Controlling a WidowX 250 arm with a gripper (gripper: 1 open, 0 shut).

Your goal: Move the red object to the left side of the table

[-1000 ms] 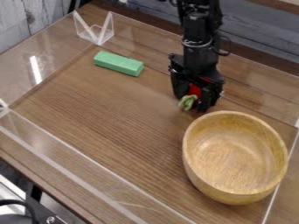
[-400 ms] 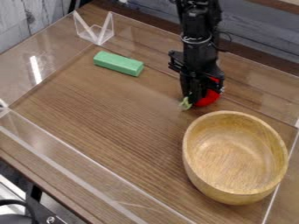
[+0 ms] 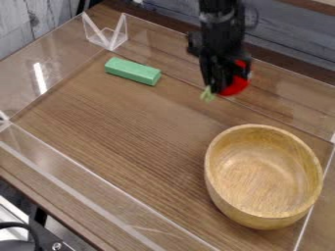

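Observation:
The red object [image 3: 233, 80], a small glossy red toy fruit with a green stem poking out to the left, hangs a little above the table [image 3: 118, 137] at the back right. My gripper [image 3: 222, 82] points down and is shut on it. The black arm above it is blurred. The fruit's shadow is not clear on the wood beneath.
A flat green block [image 3: 132, 71] lies at the back, left of the gripper. A large wooden bowl [image 3: 264, 175] fills the front right corner. Low clear acrylic walls [image 3: 53, 167] edge the table, with a folded clear piece [image 3: 105, 34] at the back left.
The gripper closed on the red object where it lay on the table, then rose with it; the fruit now hangs clear of the wood.

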